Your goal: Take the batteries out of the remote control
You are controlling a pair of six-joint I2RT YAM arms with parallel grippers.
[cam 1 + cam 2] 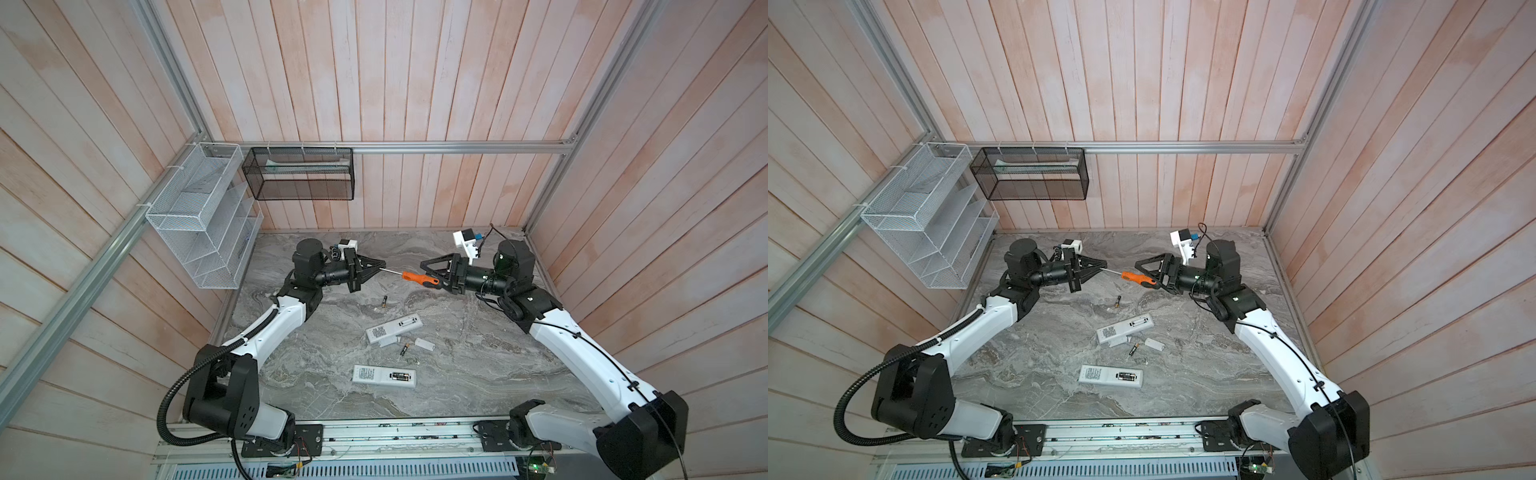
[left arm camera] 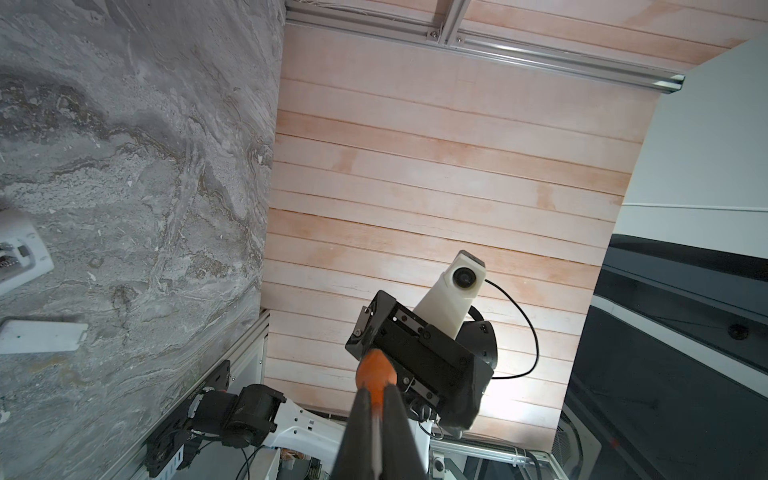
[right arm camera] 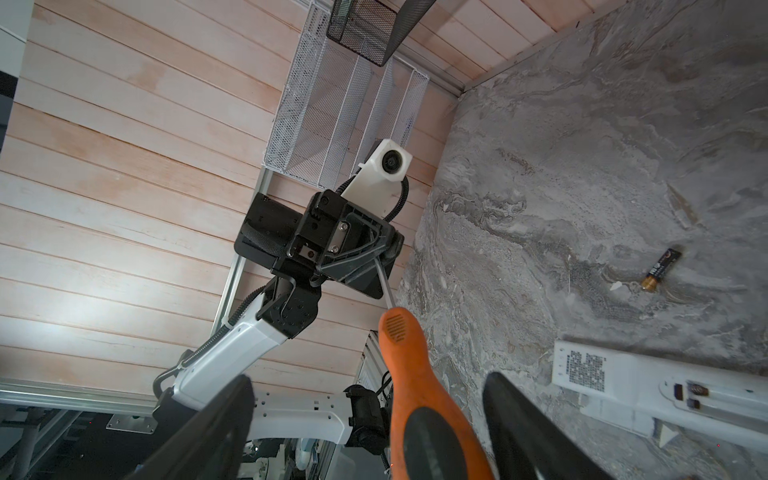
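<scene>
1. Left end effector (image 1: 380, 266) is closed on the bare metal shaft of the screwdriver (image 1: 419, 278), holding it level above the far part of the bench (image 1: 478, 365).
2. Right end effector (image 1: 430, 275) faces it from the right with its jaws spread wide. The orange handle lies between its fingers (image 3: 532, 419), and the right wrist view shows a gap on each side of the handle.
3. One loose battery (image 1: 384, 301) lies on the bench near the middle, on the near side of the screwdriver and apart from both remotes.
4. The far remote (image 1: 382, 331) lies back up with its compartment open. A second battery (image 1: 404, 349) lies just on its near side, beside a small white cover (image 1: 424, 343).
5. Two batteries (image 1: 399, 376) sit side by side in the open compartment of the near remote (image 1: 365, 373).
</scene>
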